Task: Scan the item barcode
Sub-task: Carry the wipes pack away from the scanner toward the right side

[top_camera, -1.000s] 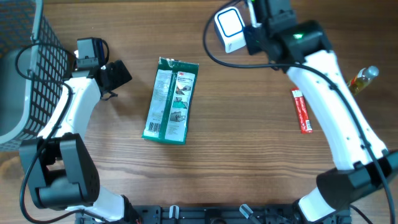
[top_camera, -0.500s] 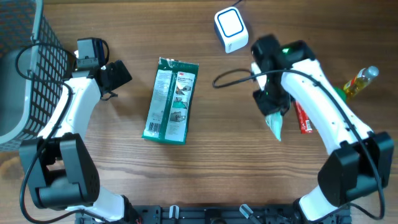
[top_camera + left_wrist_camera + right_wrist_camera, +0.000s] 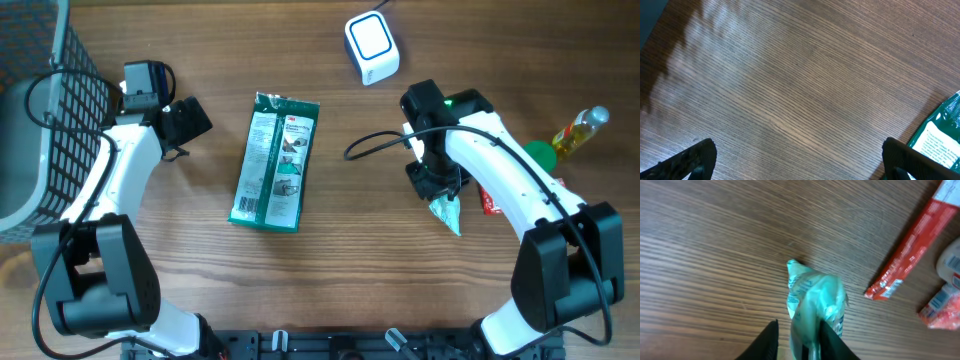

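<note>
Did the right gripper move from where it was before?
Yes. The right gripper moved down the picture, away from the white scanner at the top. It is now beside the red packet, with a green pouch between its fingers.

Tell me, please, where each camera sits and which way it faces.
Overhead: above the table, looking straight down; both arms show, with the left hand and right hand.
Left wrist: on the left arm, facing down at wood; its fingertips show in the bottom corners.
Right wrist: on the right arm, facing down at the pouch between its fingers.
Shared: overhead and right wrist both show pouch and red stick.
</note>
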You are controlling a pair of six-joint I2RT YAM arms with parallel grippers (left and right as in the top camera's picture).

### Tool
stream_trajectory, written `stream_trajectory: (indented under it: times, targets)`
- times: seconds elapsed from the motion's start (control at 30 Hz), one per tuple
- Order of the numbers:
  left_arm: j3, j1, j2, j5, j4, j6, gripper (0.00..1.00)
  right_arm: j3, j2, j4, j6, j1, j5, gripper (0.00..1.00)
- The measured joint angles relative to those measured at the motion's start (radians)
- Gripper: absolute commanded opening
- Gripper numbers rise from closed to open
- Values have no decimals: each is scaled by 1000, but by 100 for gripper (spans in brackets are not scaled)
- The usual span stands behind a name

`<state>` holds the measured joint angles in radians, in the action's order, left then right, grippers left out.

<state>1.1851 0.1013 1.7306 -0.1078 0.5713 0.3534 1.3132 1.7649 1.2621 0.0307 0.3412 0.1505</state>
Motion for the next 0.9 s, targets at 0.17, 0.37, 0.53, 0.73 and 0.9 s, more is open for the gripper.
stream_trajectory:
  times: [0.17,0.37,0.53,0.73,0.9]
  targets:
    - [0,0,0,0,0,0,100,-13,0,-1,-3,0,7,100]
    - [0,0,0,0,0,0,100,-15,0,-30,-4,0,8,100]
    - [0,0,0,0,0,0,100,-16,0,-122,-16,0,7,100]
    - [0,0,0,0,0,0,100,-16,0,-185,-142,0,-56,100]
    - [0,0,0,0,0,0,100,-63,0,-240,-274,0,-228,70]
